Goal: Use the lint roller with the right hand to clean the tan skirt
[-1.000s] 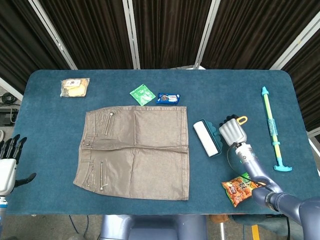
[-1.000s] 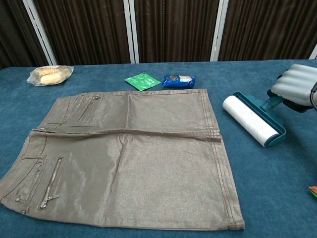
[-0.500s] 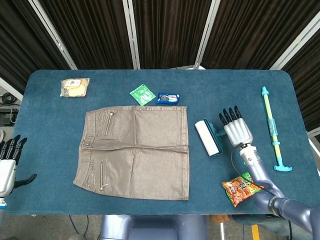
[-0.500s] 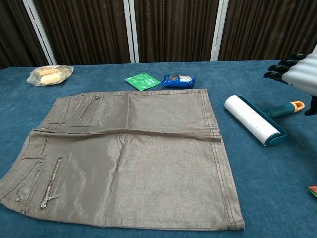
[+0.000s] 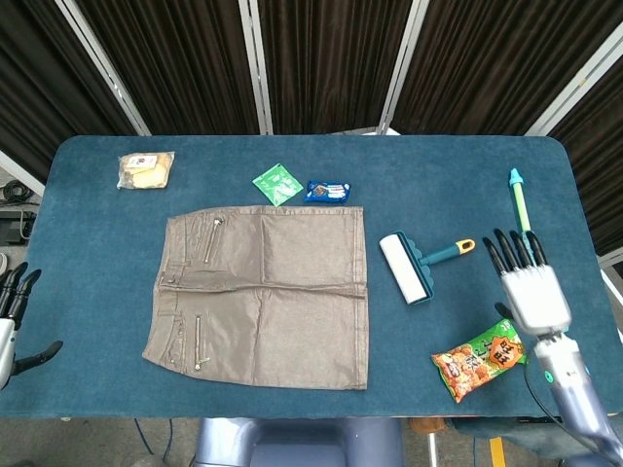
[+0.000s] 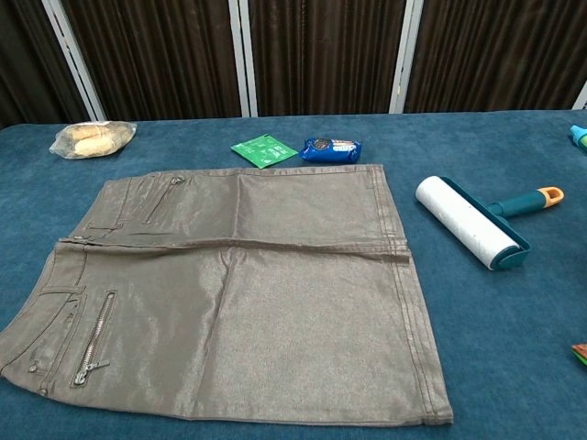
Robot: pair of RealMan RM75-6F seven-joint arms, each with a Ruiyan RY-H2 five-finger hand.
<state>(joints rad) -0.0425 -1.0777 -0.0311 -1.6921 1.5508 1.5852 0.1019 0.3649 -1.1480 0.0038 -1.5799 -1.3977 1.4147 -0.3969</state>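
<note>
The tan skirt (image 5: 265, 294) (image 6: 234, 298) lies flat in the middle of the blue table. Just right of it the lint roller (image 5: 407, 267) (image 6: 470, 221) lies on the table, white roll toward the skirt, teal handle with an orange tip pointing right. My right hand (image 5: 529, 286) hovers right of the roller's handle, apart from it, fingers spread and empty; the chest view does not show it. My left hand (image 5: 12, 321) sits at the far left edge, fingers apart, holding nothing.
A green packet (image 5: 277, 183) and a blue snack pack (image 5: 327, 191) lie just behind the skirt. A bread bag (image 5: 145, 168) is at the back left. A teal stick tool (image 5: 527, 243) lies at the right, an orange snack bag (image 5: 477, 359) near the front right.
My right hand has let go of the lint roller's handle and drawn back to the right and toward the front. The roller now lies free on the table. The left hand slid slightly outward.
</note>
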